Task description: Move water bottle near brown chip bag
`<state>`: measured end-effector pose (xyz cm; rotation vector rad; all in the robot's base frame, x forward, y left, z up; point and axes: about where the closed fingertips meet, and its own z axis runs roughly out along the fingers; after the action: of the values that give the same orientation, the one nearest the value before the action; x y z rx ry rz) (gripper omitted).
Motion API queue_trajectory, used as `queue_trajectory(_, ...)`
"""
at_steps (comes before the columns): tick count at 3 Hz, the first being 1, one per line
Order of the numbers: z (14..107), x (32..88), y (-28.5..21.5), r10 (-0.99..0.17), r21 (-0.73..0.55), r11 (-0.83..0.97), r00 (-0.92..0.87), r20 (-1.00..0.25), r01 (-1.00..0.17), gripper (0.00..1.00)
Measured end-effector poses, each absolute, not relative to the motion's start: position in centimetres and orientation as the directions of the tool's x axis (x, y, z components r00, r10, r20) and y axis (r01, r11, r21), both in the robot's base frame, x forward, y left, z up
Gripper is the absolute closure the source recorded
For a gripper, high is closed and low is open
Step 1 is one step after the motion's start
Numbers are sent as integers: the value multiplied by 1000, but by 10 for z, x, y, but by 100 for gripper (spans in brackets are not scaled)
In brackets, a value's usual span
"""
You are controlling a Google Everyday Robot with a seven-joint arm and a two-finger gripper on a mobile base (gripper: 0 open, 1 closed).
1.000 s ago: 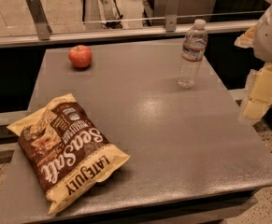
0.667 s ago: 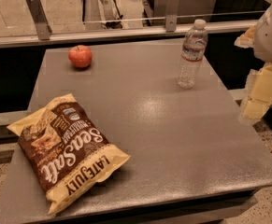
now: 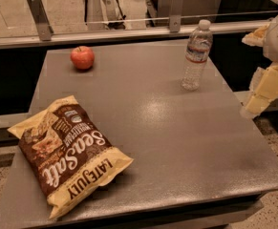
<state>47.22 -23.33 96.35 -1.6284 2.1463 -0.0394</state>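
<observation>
Only the arm moved since a second ago: bottle, bag and apple all sit where they were. Gripper (image 3: 263, 90) hangs outside the right edge of the table (image 3: 176, 142), about level with the far half of that edge, angled down and in toward the tabletop. It's open. It's apart from the bottle, with the table's right edge strip between them. Water bottle (image 3: 197, 56) stands upright near the far right corner, white cap on, a little in from both the far edge and the right edge. Brown chip bag (image 3: 69, 156) lies flat at the near left corner, long axis diagonal. Its upper tan end pokes past the left edge and its lower tan end sits just short of the front edge. Bottle and bag are well apart, on opposite corners. Bare grey tabletop runs the whole diagonal between them, and the centre and the near right quarter are open surface too. Apple (image 3: 82, 57) is near the far left corner, close to the far edge, well apart from both bag and bottle. Behind the far edge runs a rail (image 3: 129, 30) with upright metal posts. Count: one bottle, one chip bag, one apple, one gripper, two posts.
</observation>
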Motion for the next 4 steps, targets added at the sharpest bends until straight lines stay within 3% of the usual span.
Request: queue_trajectory(4,927,588,-207,-668,-234,349,-66,-741,-907,0)
